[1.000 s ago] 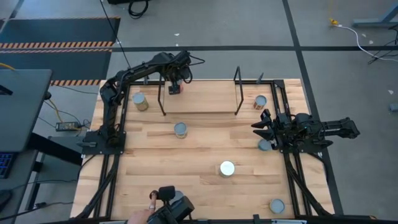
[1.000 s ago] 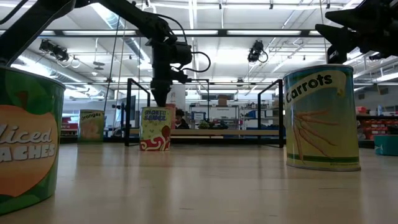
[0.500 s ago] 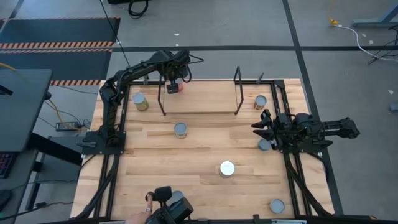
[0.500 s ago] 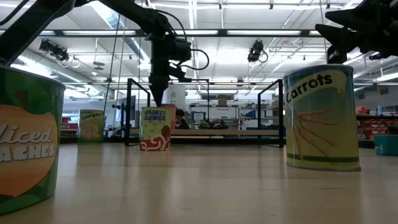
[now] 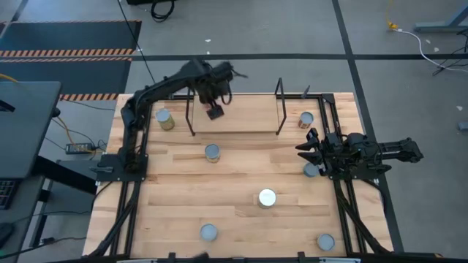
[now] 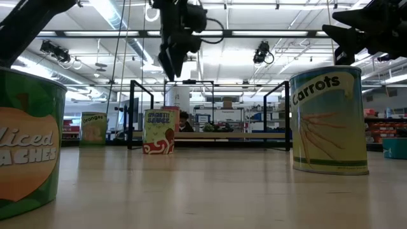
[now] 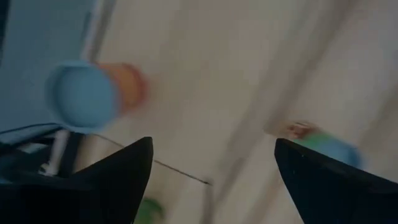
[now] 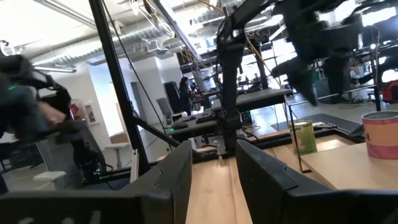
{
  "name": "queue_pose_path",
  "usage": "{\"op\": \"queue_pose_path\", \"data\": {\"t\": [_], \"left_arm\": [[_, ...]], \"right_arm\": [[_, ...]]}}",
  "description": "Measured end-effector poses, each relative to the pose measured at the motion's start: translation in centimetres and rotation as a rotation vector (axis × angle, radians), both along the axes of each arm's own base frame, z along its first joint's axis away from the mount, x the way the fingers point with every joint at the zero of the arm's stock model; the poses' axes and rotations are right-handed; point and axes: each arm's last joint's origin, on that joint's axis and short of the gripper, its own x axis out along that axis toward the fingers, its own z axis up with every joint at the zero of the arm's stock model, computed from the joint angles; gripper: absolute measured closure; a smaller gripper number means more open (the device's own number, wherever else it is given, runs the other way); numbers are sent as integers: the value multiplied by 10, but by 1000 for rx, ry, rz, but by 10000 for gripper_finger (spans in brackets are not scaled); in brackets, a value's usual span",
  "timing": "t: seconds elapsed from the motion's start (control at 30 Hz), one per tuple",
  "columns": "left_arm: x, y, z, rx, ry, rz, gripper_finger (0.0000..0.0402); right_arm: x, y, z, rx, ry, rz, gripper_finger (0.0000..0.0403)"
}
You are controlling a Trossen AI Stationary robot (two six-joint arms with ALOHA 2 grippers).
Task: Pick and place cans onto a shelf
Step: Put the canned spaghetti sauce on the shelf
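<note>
My left gripper [image 5: 215, 112] hangs released above the shelf [image 5: 234, 115]; swinging carelessly could clip its black uprights [image 5: 278, 107].

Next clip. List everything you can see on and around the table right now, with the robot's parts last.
cans: seven seen from above, silvery tops except one white. One is far left; the others are centre-left, far right, right edge, white-topped in the middle, and two at the near edge.
shelf: one, light wood board with black uprights, on the table's far side.
table: one, light wood.
left gripper: open, empty, raised over the shelf's left end.
right gripper: open, empty, at the right edge beside a can.
</note>
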Motion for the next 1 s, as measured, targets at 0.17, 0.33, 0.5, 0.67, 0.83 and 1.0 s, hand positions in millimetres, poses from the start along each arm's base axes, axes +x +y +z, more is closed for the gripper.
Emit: {"op": "queue_pose_path", "data": {"t": [0.17,0.33,0.5,0.67,0.83,1.0], "left_arm": [[17,-54,-15,-48,75,-64,60],[25,-105,-32,-46,41,-111,60],[7,-141,-52,-54,6,-123,59],[-10,-155,-57,-55,-121,-44,49],[-16,-154,-60,-33,-156,30,48],[-15,-153,-60,-5,-168,106,50]], "right_arm": [[0,0,0,0,0,-1,270],[0,0,0,0,0,-1,270],[0,0,0,1,0,-2,270],[0,0,0,0,0,-2,270],[0,0,0,0,0,-3,270],[0,0,0,0,0,-2,270]]}}
